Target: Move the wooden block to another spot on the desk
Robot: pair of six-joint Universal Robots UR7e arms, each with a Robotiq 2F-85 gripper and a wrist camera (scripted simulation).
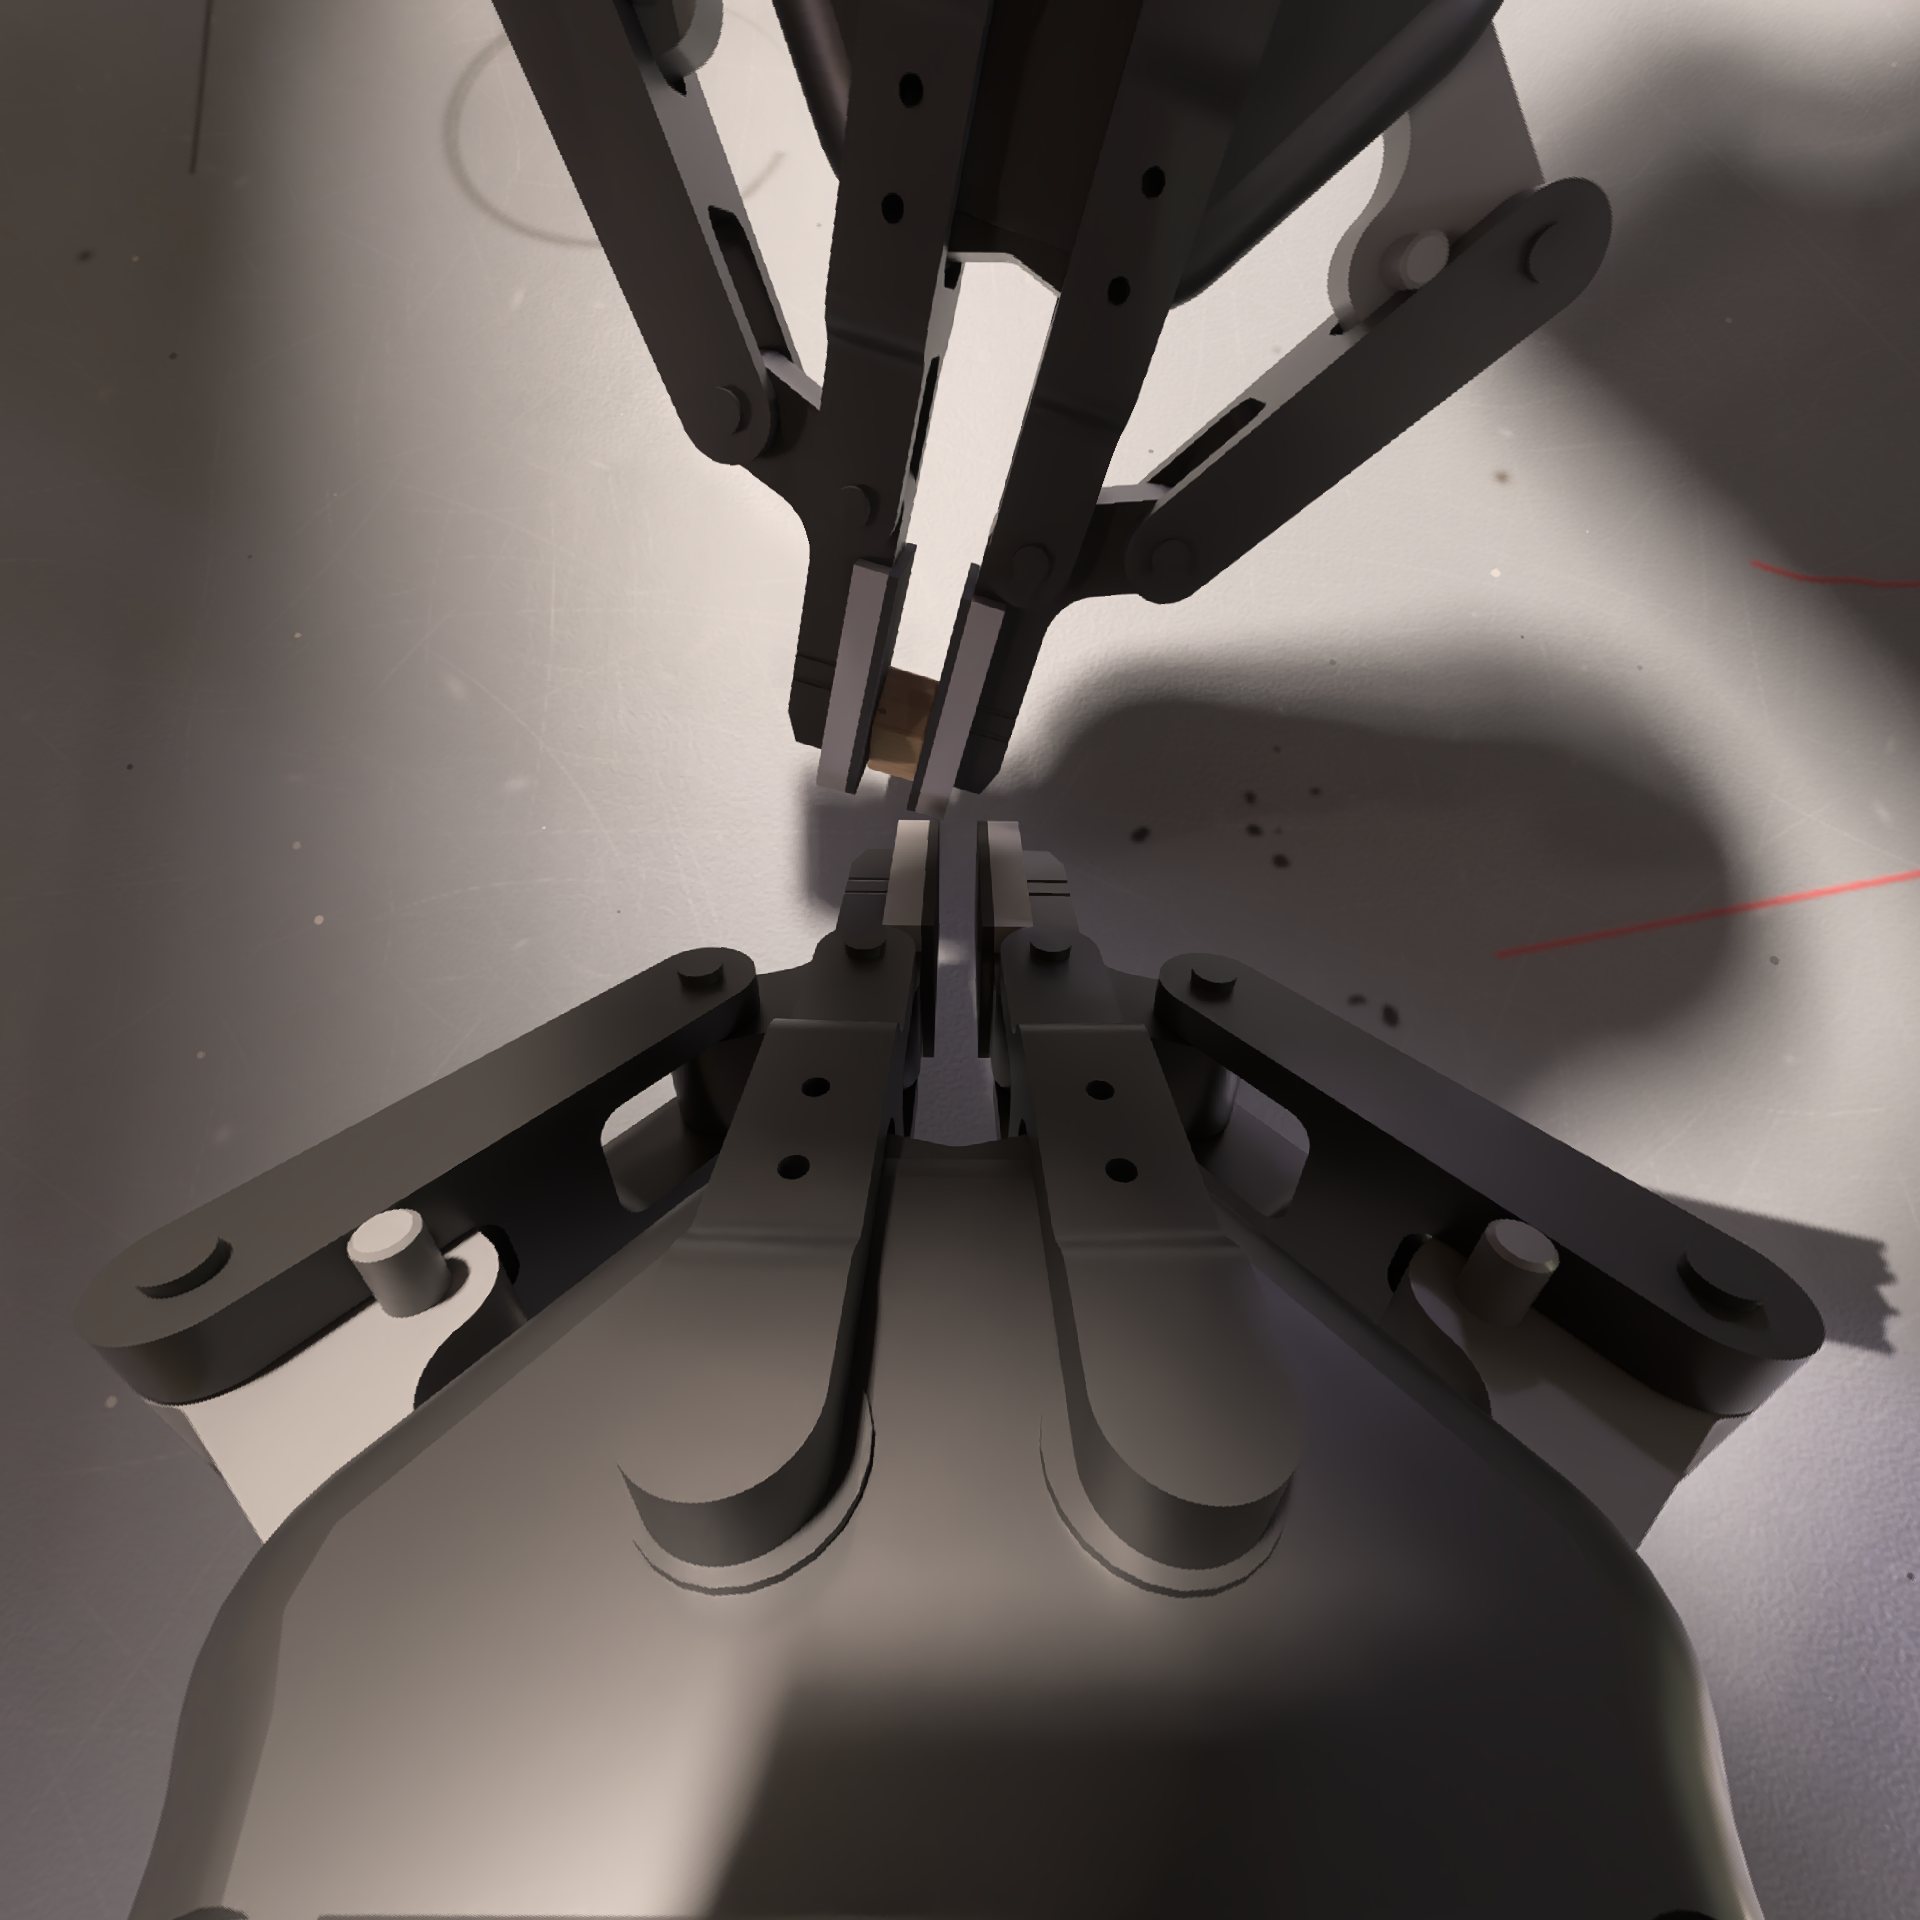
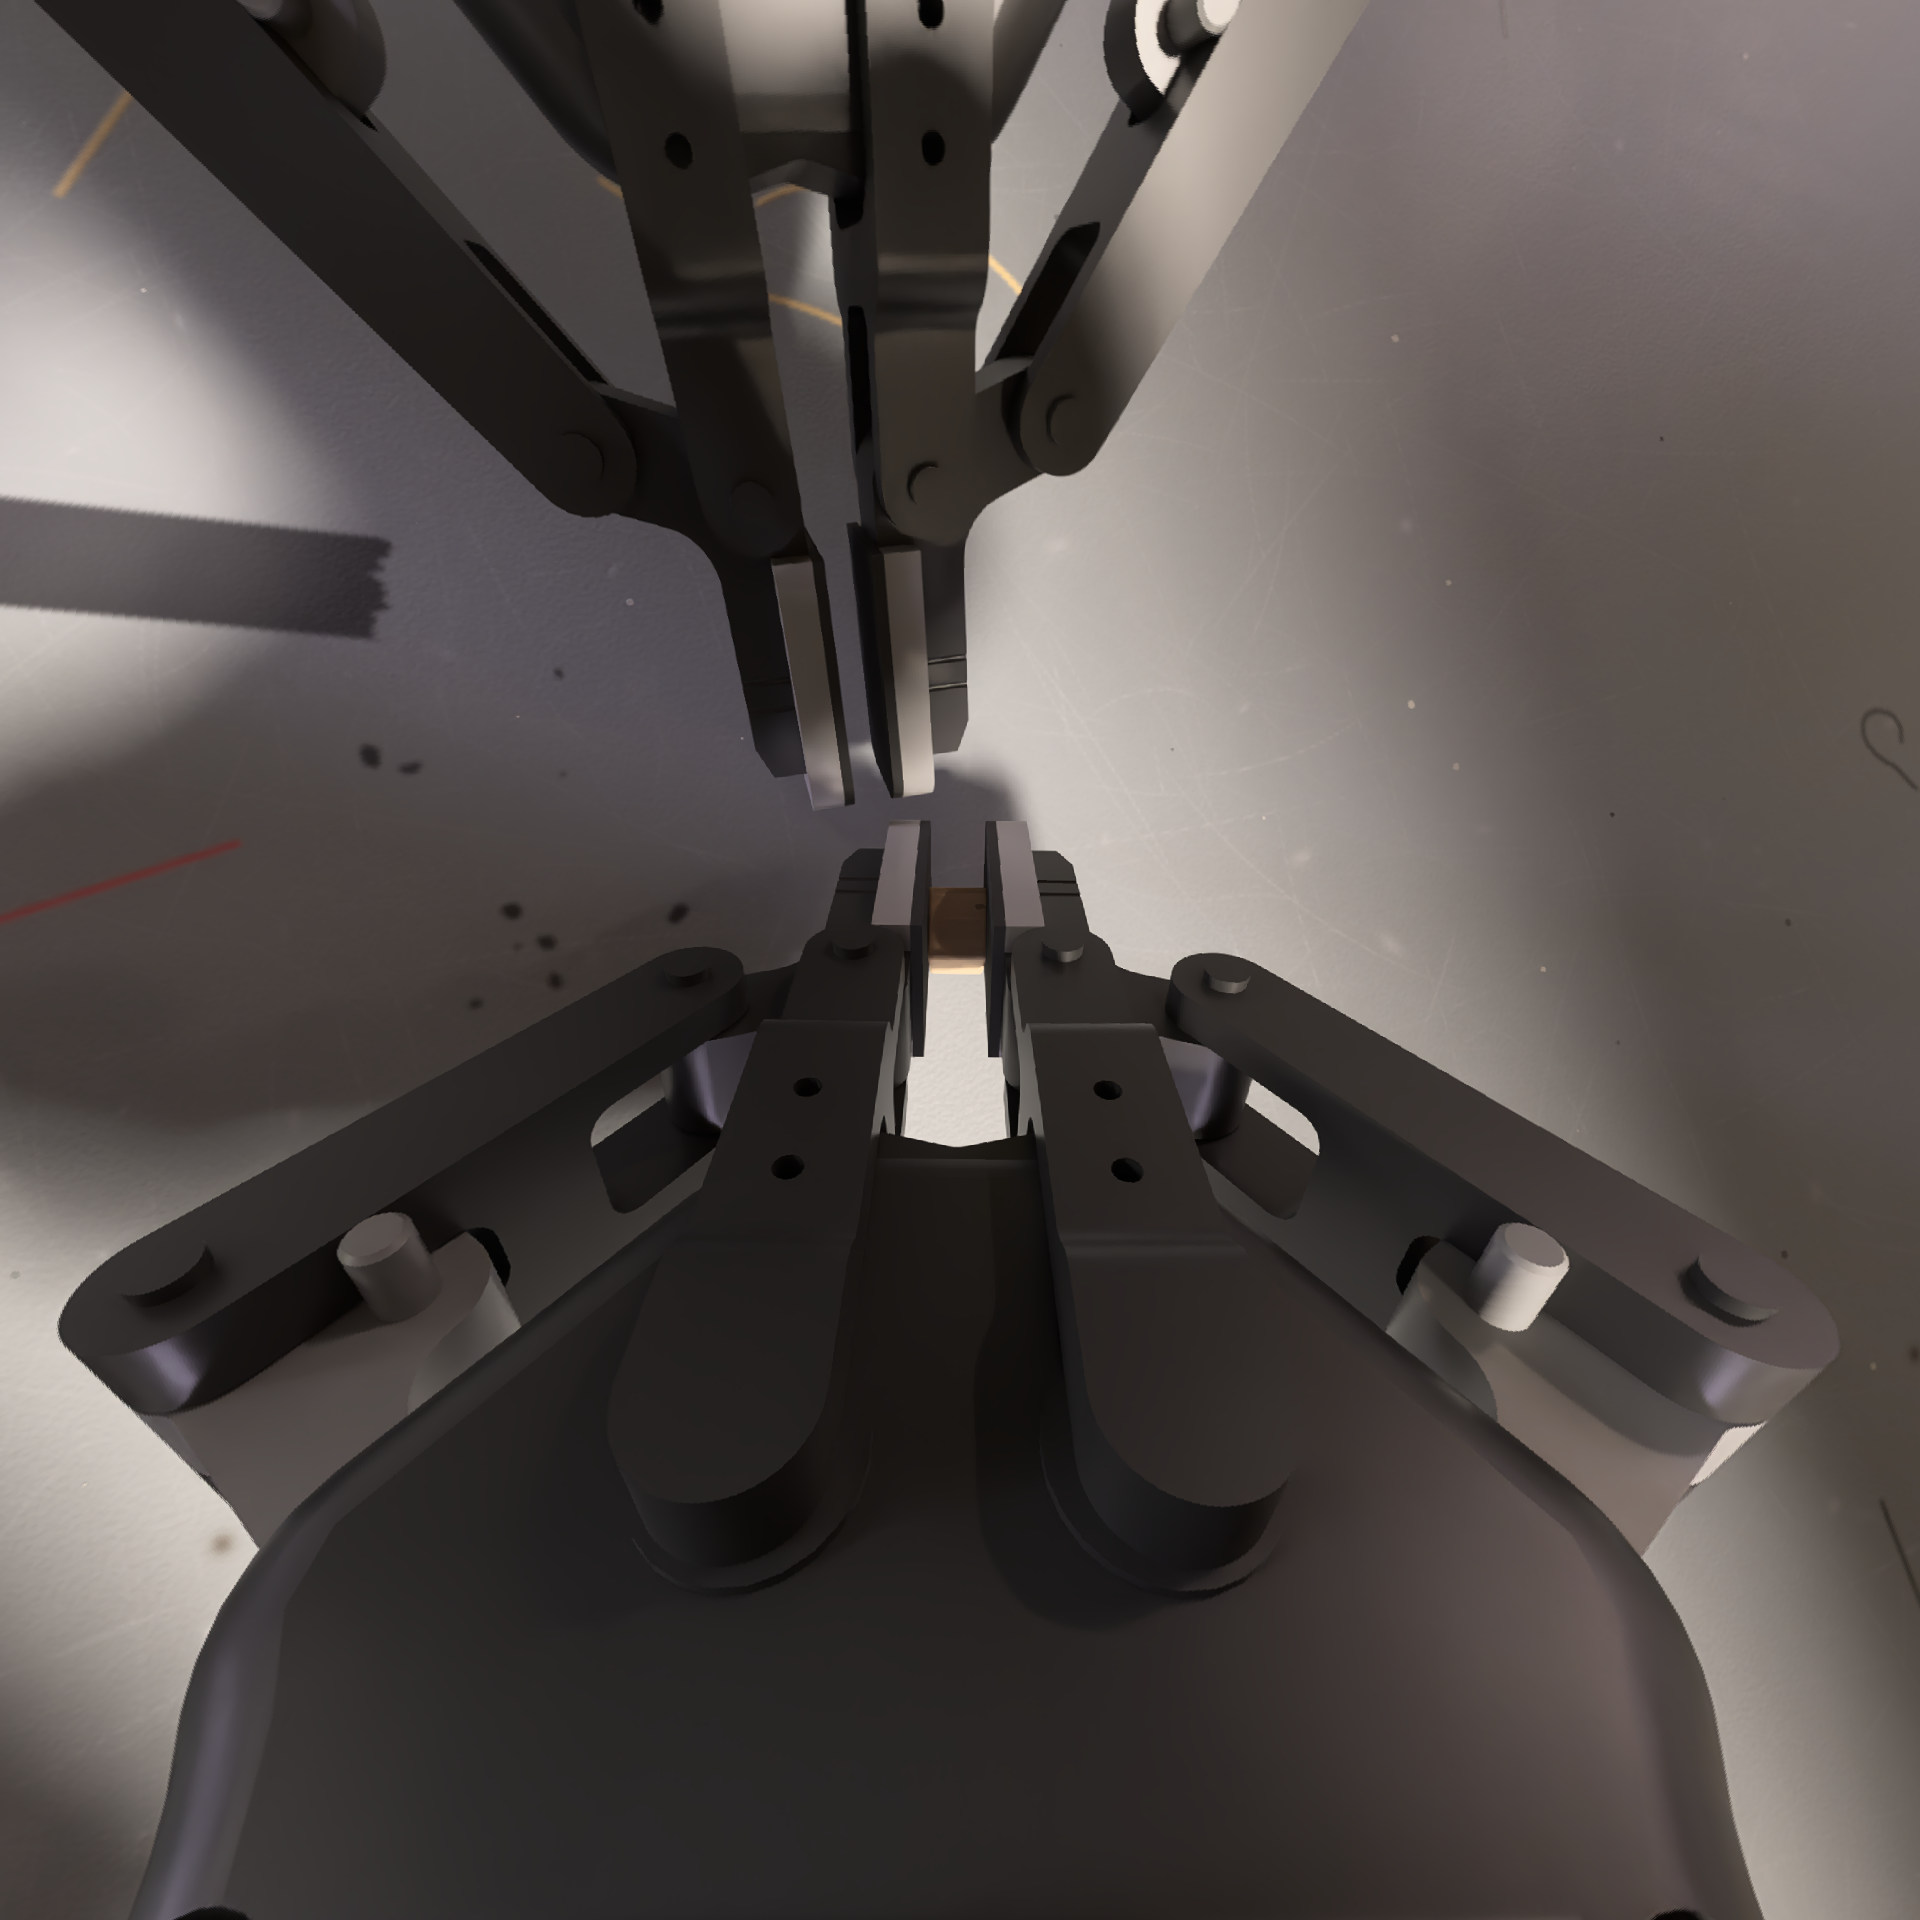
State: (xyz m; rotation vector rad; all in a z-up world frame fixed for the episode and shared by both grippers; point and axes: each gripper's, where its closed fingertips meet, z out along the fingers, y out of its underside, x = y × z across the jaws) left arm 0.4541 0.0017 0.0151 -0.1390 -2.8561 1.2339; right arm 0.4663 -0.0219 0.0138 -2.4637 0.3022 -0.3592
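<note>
The small brown wooden block (image 2: 956, 923) sits clamped between the pads of the right gripper (image 2: 956, 883) above the scuffed pale grey desk (image 2: 1455, 623). Facing it tip to tip, the left gripper (image 1: 954, 883) has its fingers nearly together, holding nothing. Dark specks (image 2: 540, 940) lie left of the block.

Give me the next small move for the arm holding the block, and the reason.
Probably draw the right end effector back: it pinches the wooden block, while the left end effector, nearly closed and empty, sits tip to tip with it over the desk.
</note>
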